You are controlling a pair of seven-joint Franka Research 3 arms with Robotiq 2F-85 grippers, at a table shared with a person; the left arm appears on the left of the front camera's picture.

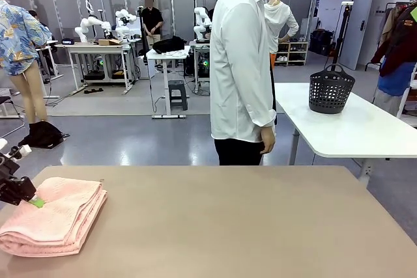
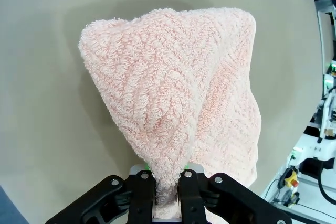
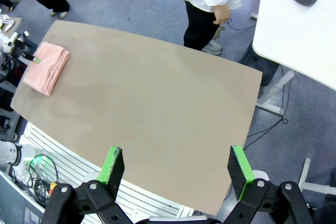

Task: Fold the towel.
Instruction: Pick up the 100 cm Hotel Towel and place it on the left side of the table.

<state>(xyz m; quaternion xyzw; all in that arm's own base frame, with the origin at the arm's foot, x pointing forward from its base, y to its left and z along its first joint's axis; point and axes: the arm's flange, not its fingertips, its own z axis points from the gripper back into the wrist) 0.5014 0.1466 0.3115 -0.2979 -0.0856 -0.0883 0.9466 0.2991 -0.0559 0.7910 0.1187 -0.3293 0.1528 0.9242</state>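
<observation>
Across a tan table in a robotics lab, most of the surface lay bare, with wide open room from the middle to the right and far edges. At the near left corner, close to the left edge, sat the pink towel, folded into a thick stack of layers. The left gripper reached in from the left edge, its jaws pinched together on a fold of the towel's top layer; the wrist view showed the cloth bunched into a peak rising from between the black fingers. The right gripper hung high above the table's near edge, its green pads spread wide apart with nothing between them, well away from the towel. A person in a white shirt stood at the far side of the table, one hand down at the side. Behind to the right, a black basket stood on a white table.
</observation>
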